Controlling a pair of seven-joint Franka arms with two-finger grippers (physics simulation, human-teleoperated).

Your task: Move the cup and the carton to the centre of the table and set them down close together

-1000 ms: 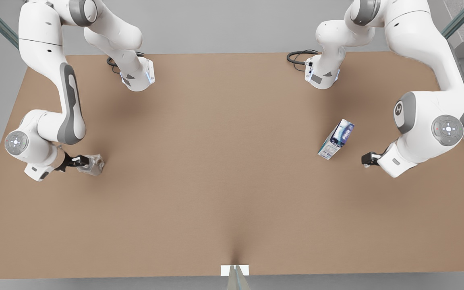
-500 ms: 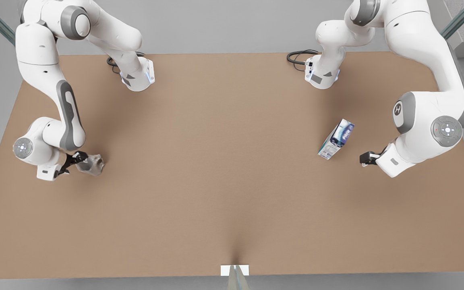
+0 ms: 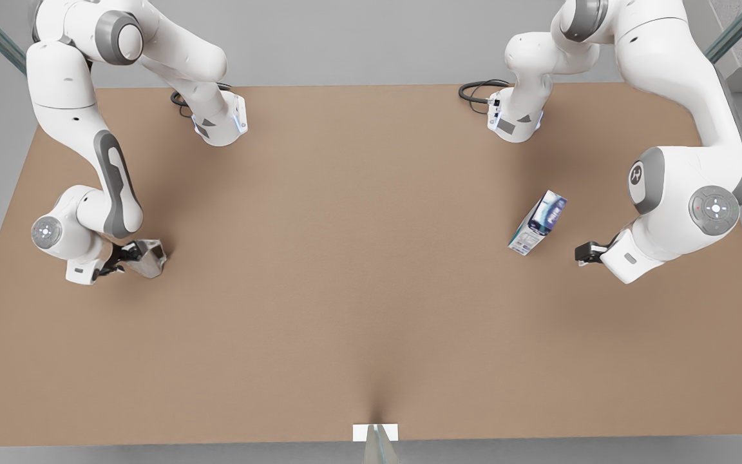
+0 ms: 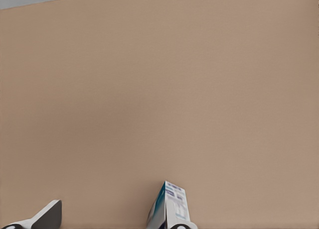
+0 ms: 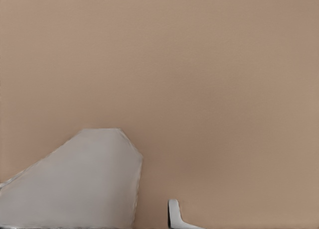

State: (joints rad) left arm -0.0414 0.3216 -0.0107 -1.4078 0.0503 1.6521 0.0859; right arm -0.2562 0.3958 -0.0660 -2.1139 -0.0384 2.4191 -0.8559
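Cup [image 3: 147, 258] well in from table [image 3: 358, 290] edge on front view's left, right gripper [image 3: 127, 256] open at it. Left gripper [image 3: 587, 252] spread, near carton [image 3: 538, 222]. Angled carton rests steadily on table.

- In the left wrist view, the carton [image 4: 169, 206] is cut off by the picture's edge, so its base is not seen.
- In the right wrist view, the cup [image 5: 79, 181] is cut off at the edge.
- In the front view, the right claw [image 3: 127, 255] is partly hidden by the arm's wrist, against the cup [image 3: 149, 257].
- The left claw [image 3: 582, 254] is largely hidden by its wrist; its finger gap cannot be judged.
- The tabletop [image 3: 371, 290] is cropped.
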